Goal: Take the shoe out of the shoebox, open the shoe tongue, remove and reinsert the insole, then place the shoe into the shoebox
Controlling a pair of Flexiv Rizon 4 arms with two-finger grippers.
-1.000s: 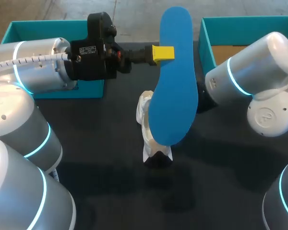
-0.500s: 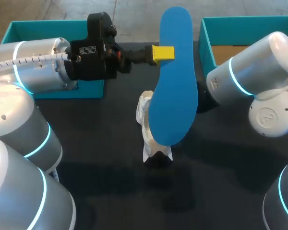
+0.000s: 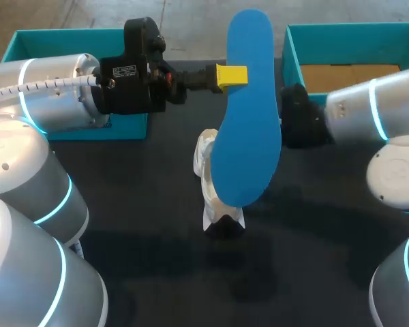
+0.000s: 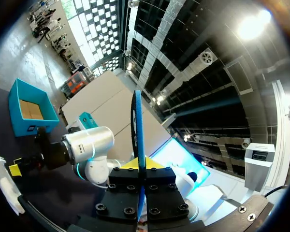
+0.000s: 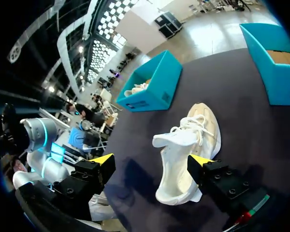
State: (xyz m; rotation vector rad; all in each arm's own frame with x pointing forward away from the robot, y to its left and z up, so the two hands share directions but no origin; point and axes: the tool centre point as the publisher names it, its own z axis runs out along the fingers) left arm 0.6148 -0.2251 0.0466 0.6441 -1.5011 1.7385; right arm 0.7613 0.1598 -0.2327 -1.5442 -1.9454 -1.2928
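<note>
The blue insole (image 3: 247, 109) is pinched on edge in the left gripper (image 4: 139, 166) and held up in the air above the white shoe (image 5: 186, 150). The right gripper (image 5: 151, 163) is spread wide. The shoe is sat on the table below and beyond its fingers, not clamped. The teal shoebox (image 3: 294, 65) is just beside the right arm.

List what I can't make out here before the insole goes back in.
- Inside of the shoe: in the head view the insole, held up by the left gripper, covers most of it; the right wrist view sees it from the side.
- Fingertips of the right gripper: in the head view, behind the insole.
- Contents of the left shoebox: head view, the left arm covers it; right wrist view, something white, too small to identify.
</note>
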